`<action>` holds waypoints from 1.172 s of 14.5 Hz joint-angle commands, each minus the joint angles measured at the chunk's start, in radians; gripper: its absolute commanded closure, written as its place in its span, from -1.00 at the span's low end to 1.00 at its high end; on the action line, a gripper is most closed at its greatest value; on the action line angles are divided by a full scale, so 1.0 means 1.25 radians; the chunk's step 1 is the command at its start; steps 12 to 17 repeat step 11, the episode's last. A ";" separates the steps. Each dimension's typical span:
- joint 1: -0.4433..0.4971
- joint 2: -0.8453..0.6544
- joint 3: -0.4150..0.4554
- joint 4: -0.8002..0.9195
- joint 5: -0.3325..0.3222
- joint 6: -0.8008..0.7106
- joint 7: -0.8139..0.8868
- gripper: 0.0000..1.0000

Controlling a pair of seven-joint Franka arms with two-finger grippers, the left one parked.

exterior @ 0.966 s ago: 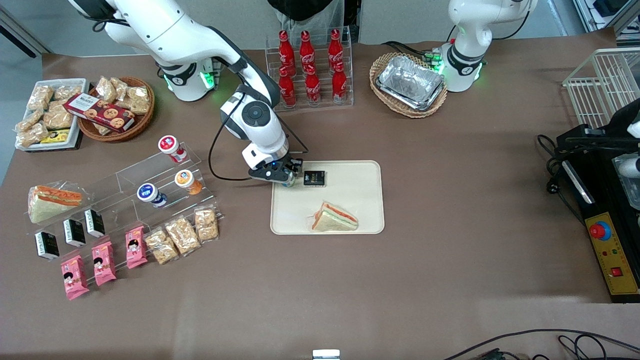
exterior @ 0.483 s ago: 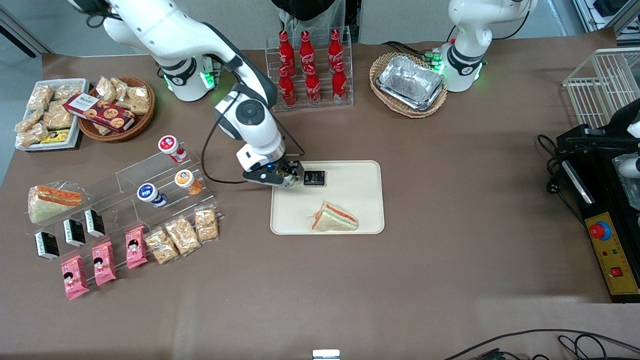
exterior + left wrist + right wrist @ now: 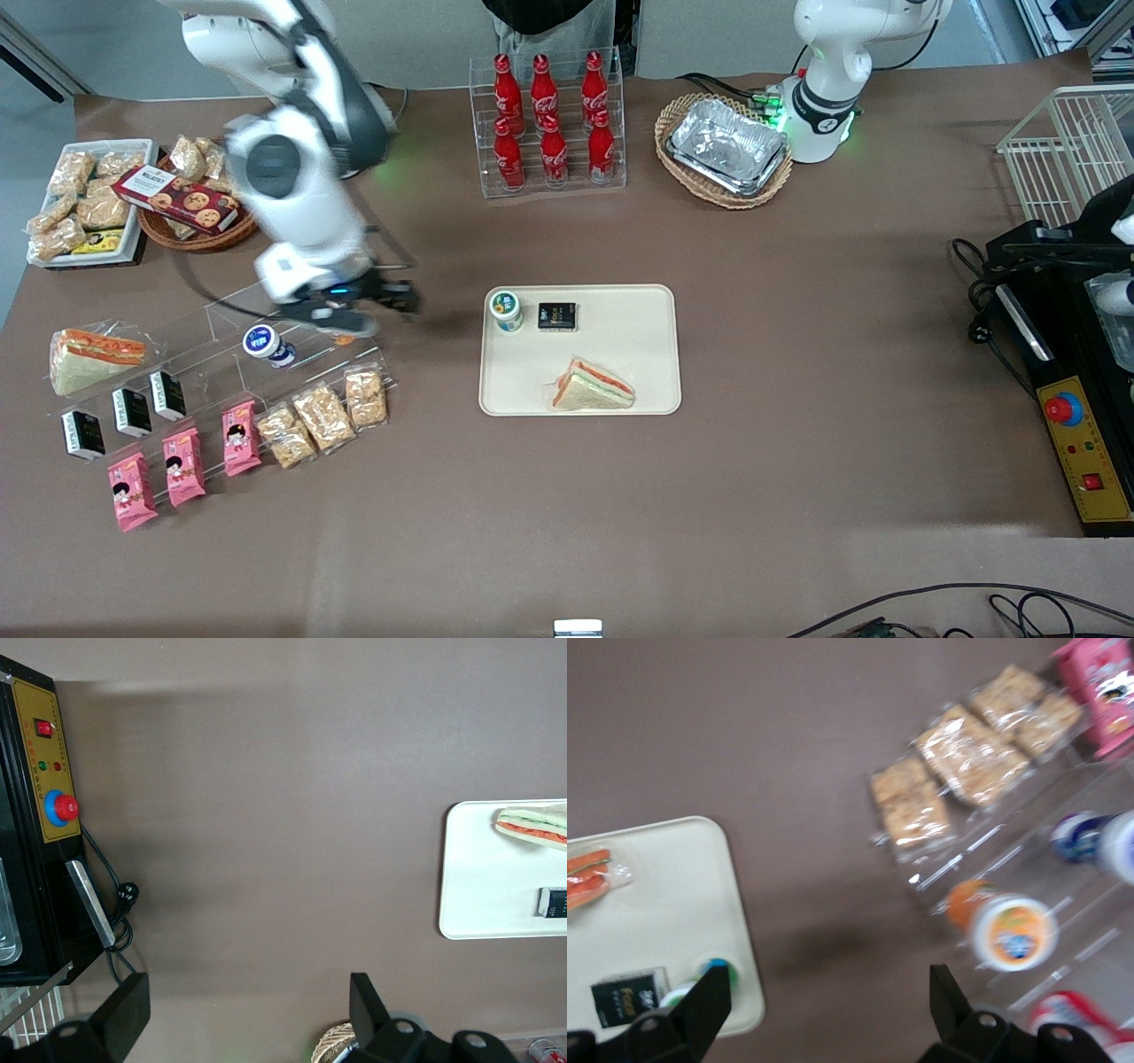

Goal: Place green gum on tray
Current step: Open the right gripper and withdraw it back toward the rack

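The round green gum stands upright in a corner of the smooth cream tray, just beside a small black packet, with a plastic-wrapped triangular sandwich nearer the front camera. The end effector hangs empty and wide open above the clear acrylic rack, over the orange-lidded bottle, well apart from the tray on the brown tabletop.

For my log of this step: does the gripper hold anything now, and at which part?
Nothing is held. The gripper is open above the clear shelf, while the green gum stands on the tray.
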 commanded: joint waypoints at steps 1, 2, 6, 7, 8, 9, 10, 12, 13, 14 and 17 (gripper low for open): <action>-0.161 0.002 0.003 0.146 0.053 -0.196 -0.255 -1.00; -0.198 0.004 0.002 0.178 0.054 -0.234 -0.311 -1.00; -0.320 0.005 0.002 0.256 0.056 -0.323 -0.434 -1.00; -0.338 0.002 0.003 0.266 0.054 -0.336 -0.437 -1.00; -0.354 0.001 0.002 0.278 0.054 -0.340 -0.438 -1.00; -0.370 0.002 0.003 0.289 0.054 -0.347 -0.441 -1.00; -0.374 0.001 0.002 0.290 0.054 -0.358 -0.461 -1.00; -0.374 0.001 0.002 0.290 0.054 -0.370 -0.492 -1.00; -0.374 0.001 0.002 0.290 0.054 -0.370 -0.492 -1.00; -0.374 0.001 0.002 0.290 0.054 -0.370 -0.492 -1.00; -0.374 0.001 0.002 0.290 0.054 -0.370 -0.492 -1.00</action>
